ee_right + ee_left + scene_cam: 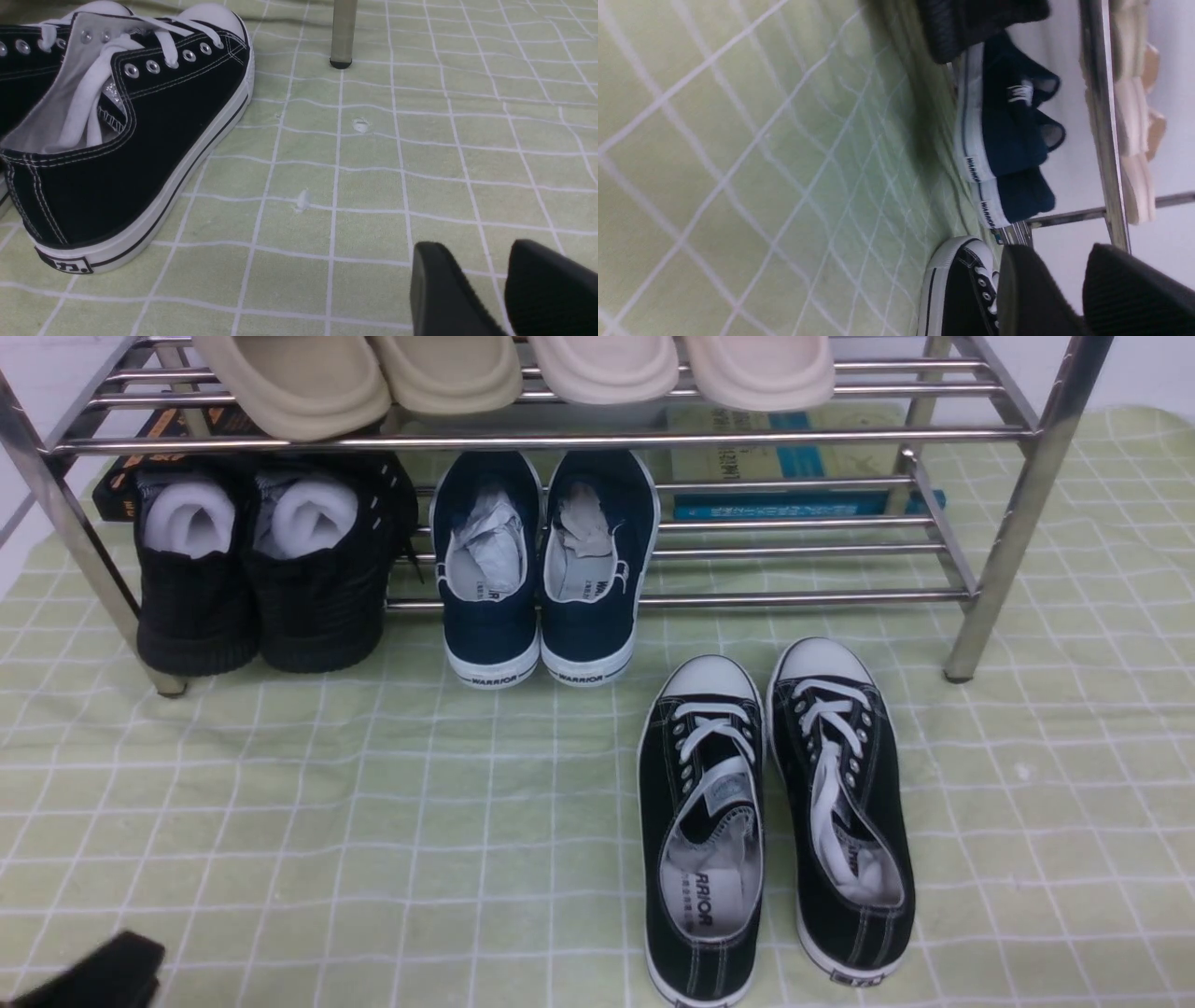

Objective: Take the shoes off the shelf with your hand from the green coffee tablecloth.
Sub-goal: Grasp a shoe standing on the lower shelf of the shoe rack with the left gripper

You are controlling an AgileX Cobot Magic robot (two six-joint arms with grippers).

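**Plainly, a tight slot and crowded neighbours are the hazards**

The shoes (492, 621) sit midway along the shelf's (794, 600) lower tier, toes in. Their heels jut past its front edge and seem to rest on the cloth (373, 803), and the two touch side by side. Paper (495, 546) fills both openings, so a pinch at the heel collar may catch only paper and pull that out, leaving the shoe behind. Because the pair touch, dragging one would likely skew or tip its mate.

The top rod (560, 441) crosses low above them. A gripper coming in high could knock it, and if the shelf is light it might slide and spill the slippers (448, 373) above. Knit shoes (317, 607) stand near, toward the tier's left end, close enough to be nudged or grabbed by mistake. Sneakers (653, 821) lie on the cloth in front, toward the shelf's front-right leg (990, 588), so a shoe drawn out that way could bump them.

The left gripper (1057, 254) is low toward the cloth's near left, spread and empty. The right gripper (469, 252) hovers near the right sneaker's heel, also spread and holding nothing.
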